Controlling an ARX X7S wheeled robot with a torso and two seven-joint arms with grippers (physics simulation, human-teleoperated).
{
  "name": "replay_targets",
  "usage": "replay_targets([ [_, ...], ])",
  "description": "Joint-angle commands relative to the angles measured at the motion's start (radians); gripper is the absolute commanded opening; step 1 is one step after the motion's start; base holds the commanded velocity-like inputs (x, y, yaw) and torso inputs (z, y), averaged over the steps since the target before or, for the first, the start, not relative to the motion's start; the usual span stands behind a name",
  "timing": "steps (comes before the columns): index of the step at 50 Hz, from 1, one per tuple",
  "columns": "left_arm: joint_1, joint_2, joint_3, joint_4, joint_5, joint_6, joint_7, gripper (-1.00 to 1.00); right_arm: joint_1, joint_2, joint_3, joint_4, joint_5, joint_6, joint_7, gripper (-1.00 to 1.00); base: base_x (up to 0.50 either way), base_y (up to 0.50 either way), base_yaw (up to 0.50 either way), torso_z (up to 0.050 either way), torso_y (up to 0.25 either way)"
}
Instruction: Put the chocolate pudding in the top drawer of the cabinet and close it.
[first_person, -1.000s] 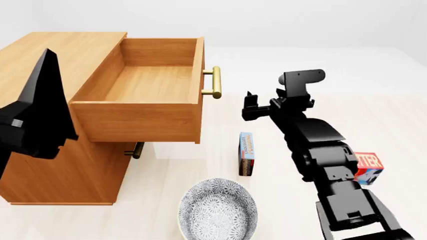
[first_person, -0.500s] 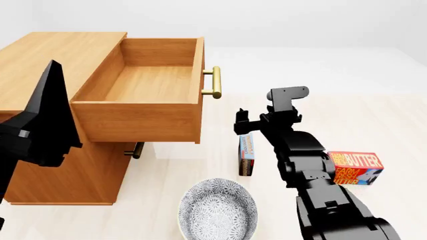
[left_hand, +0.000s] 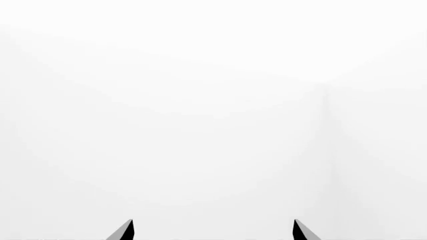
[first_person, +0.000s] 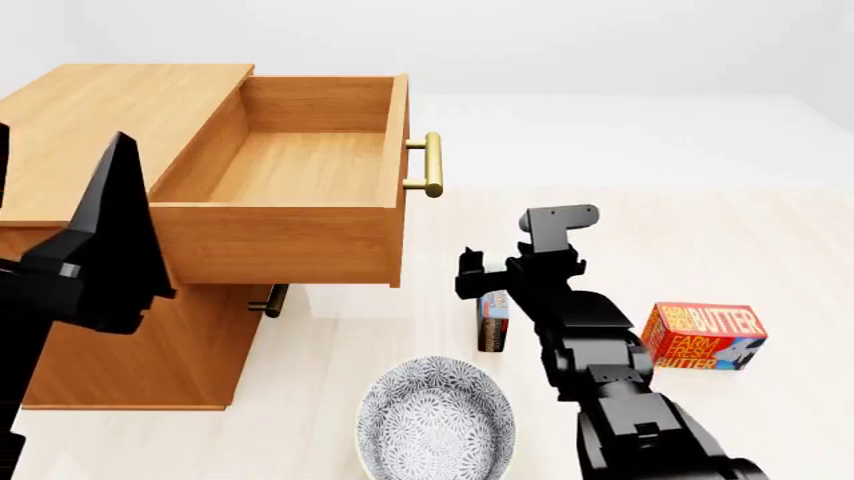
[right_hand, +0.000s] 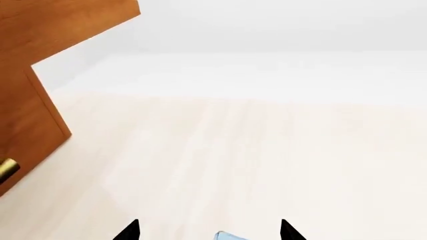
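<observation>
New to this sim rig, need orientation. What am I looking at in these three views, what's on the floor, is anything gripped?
These are simulator renders of a two-armed wheeled robot. The head view looks down over both arms. The wrist views each sit near one gripper and show only two dark fingertips.

In the head view, the cabinet has its top drawer pulled open, with nothing visible inside. On the pale surface lie a patterned bowl, the chocolate pudding standing on edge, and a Farm Fresh Butter box.

The right gripper hovers open just above the pudding; its wrist view shows the carton's corner between the tips. The left gripper is open, facing blank white. Nothing is held.
</observation>
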Motion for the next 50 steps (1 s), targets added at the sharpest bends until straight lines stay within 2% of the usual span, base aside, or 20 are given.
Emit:
replay_targets([
  [1,0.011,0.026,-0.001,-0.032,0.0,0.004,0.003,1.0,-0.027,-0.005,-0.044,0.003,0.052,-0.011,0.0,1.0,0.0,0.0,0.0,0.0,0.0],
  [15,0.023,0.022,-0.002,-0.027,-0.004,0.008,0.004,1.0,-0.04,-0.004,-0.1,0.003,0.116,0.0,0.017,1.0,0.0,0.0,0.0,0.0,0.0],
  [30,0.034,0.066,-0.005,-0.077,-0.025,0.01,0.025,1.0,-0.067,-0.003,-0.044,0.003,0.056,0.034,0.02,1.0,0.0,0.0,0.0,0.0,0.0],
  [50,0.046,0.065,-0.01,-0.074,-0.032,0.011,0.03,1.0,-0.079,-0.004,-0.015,0.003,0.041,0.099,0.03,1.0,0.0,0.0,0.0,0.0,0.0],
])
